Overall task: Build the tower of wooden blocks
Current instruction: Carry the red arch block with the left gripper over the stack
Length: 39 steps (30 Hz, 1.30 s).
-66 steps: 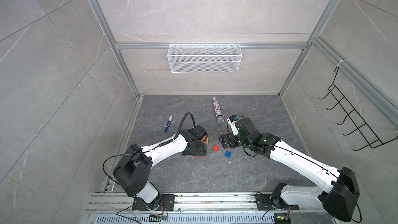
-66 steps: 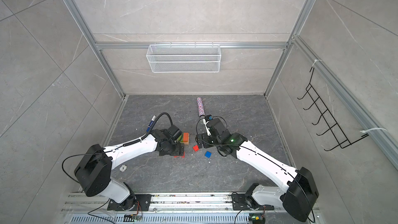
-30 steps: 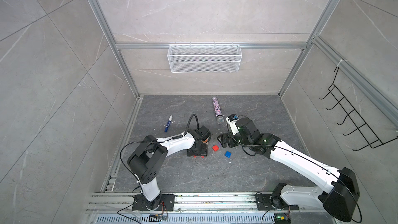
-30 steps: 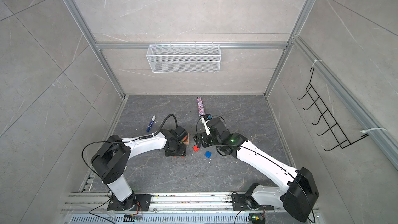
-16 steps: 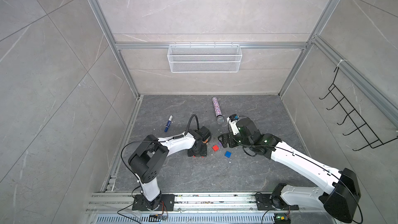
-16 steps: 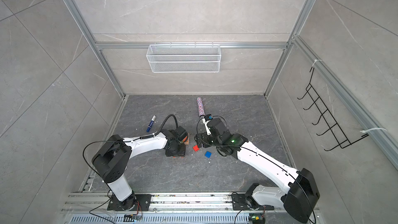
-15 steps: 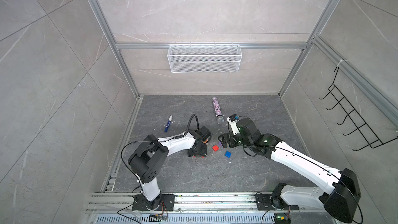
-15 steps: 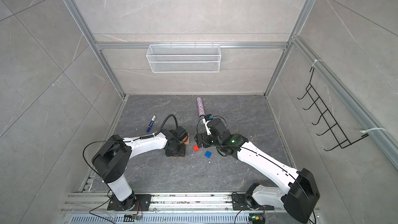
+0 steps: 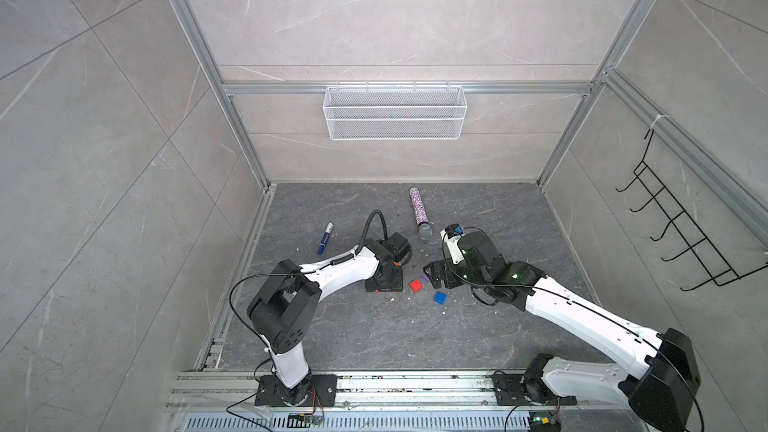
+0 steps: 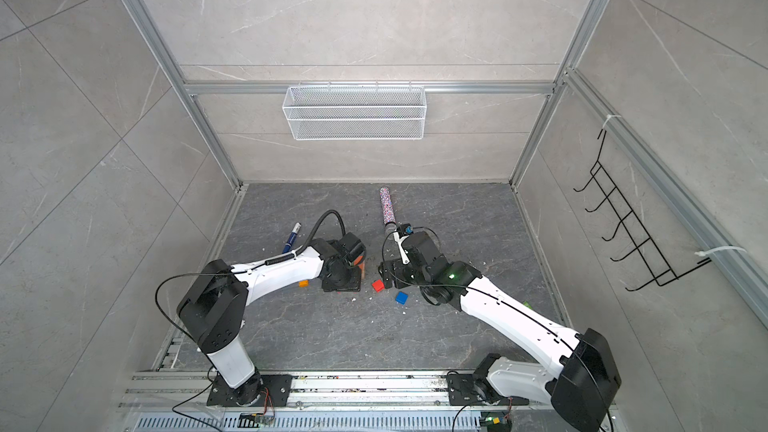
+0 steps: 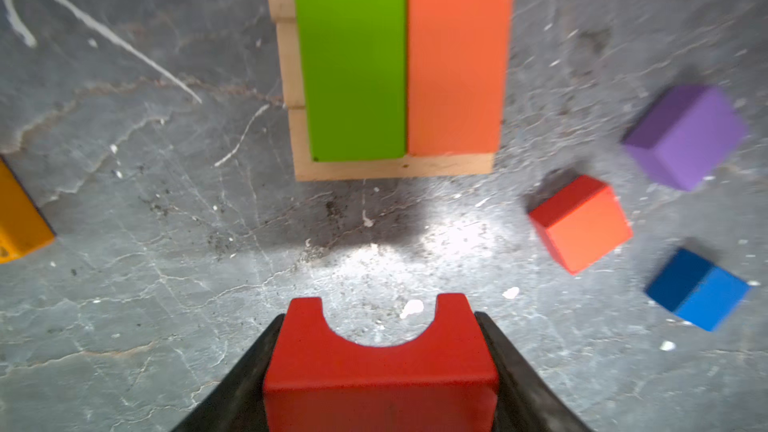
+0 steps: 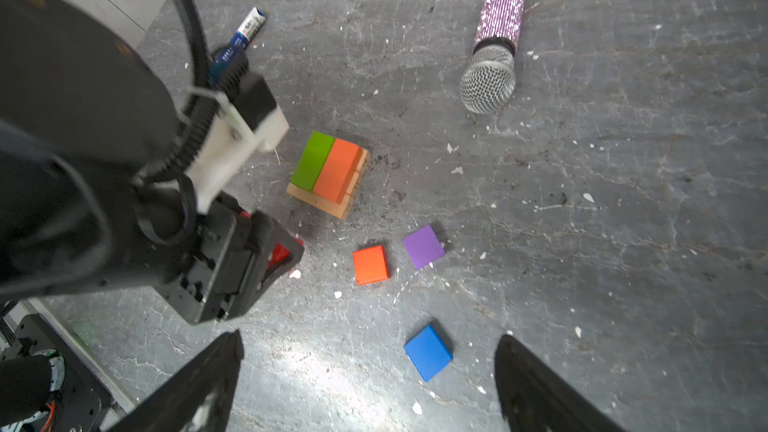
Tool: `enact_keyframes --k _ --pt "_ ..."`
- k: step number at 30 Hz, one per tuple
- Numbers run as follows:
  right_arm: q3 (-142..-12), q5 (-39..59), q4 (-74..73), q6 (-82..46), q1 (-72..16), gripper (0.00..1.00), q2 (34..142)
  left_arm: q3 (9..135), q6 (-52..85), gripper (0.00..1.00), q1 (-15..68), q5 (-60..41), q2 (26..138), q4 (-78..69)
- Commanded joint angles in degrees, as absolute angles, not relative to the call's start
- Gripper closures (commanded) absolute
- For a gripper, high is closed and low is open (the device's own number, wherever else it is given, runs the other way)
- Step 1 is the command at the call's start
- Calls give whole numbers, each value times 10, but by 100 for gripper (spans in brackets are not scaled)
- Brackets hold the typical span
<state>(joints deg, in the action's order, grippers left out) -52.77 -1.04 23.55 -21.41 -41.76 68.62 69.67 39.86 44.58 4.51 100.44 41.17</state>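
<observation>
- Left end effector (image 11: 380,342): partly closed and clamped on a red arch (image 11: 380,371), notch forward, short of the tower (image 11: 405,76).
- Tower: tan base (image 11: 395,168) on the tabletop (image 11: 166,284), with green (image 11: 353,56) and orange (image 11: 457,56) oblongs side by side on top. Nothing higher yet.
- Right end effector (image 12: 370,363): jaws wide, empty, above the blue cube (image 12: 428,353).
- Risk: if I approach low, the arch could strike the green-orange layer and slide it off the base.
- Risk: an off-centre release could tip the arch.
- Risk: the arms are close, so reaching with both at once could make them collide.
</observation>
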Motion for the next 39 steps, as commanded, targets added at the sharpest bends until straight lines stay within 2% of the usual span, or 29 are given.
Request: enact_keyframes --k 1,16,39 --pt "-507 2 240 -221 -418 4 667 732 378 54 439 60 999 449" --pt "-456 18 208 -224 -417 1 654 828 342 54 414 54 1045 483" --pt "-483 -16 229 -220 -417 1 653 919 307 51 388 33 1133 494"
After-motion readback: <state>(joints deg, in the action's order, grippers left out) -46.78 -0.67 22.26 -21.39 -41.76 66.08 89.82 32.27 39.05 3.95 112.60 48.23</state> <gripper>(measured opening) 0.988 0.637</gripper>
